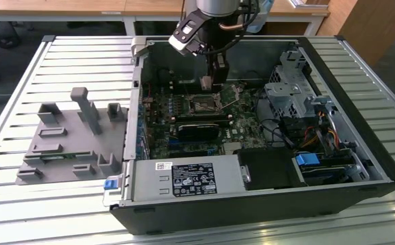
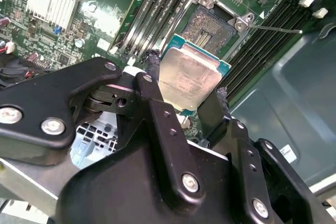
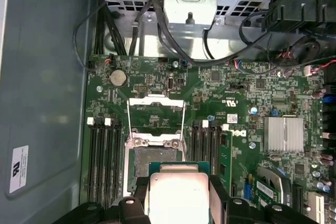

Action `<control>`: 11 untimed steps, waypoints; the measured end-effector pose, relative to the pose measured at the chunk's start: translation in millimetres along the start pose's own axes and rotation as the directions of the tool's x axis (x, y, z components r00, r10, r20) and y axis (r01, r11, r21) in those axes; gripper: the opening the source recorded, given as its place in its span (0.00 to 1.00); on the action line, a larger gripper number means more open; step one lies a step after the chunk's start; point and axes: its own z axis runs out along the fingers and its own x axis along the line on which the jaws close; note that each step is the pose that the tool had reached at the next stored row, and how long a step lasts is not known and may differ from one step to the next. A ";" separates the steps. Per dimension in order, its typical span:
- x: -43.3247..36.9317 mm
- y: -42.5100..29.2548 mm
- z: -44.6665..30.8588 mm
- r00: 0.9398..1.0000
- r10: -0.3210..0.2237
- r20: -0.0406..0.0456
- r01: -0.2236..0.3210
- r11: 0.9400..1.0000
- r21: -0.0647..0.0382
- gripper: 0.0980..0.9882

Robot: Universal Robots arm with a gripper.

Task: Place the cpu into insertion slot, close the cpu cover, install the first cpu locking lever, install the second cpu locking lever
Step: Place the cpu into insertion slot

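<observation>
The small square black insertion slot (image 1: 203,103) is open from above. Only the flat silver-topped cpu (image 2: 190,77), clamped in the black gripper (image 2: 187,81), hangs over it. The thin silver cpu cover (image 3: 156,113) is swung off the slot towards the silver metal drive cage (image 1: 287,94) at the exterior view's right. A long black rectangular block (image 1: 199,127) bounds the near side.

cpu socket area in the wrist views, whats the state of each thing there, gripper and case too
small flat square silver-topped cpu: gripped, held over the board, not seated
black gripper: shut on the cpu
square black insertion slot with silver rim: uncovered, empty
thin square silver metal cpu cover: swung open, off the insertion slot
black computer case: side open, board exposed
</observation>
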 end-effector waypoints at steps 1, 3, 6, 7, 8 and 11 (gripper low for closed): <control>0.5 -0.1 1.8 1.000 0.000 0.000 0.000 1.000 0.000 0.49; 1.5 -0.4 5.4 1.000 0.000 0.000 0.000 1.000 0.000 0.49; 4.1 -0.7 10.7 1.000 0.000 0.000 0.000 1.000 0.000 0.49; 5.2 -0.8 12.0 1.000 0.000 0.001 0.000 1.000 0.000 0.49; 6.5 -0.9 13.3 1.000 0.000 0.001 0.000 1.000 0.000 0.49; 8.6 -1.1 17.0 1.000 0.001 0.000 -0.001 1.000 0.000 0.49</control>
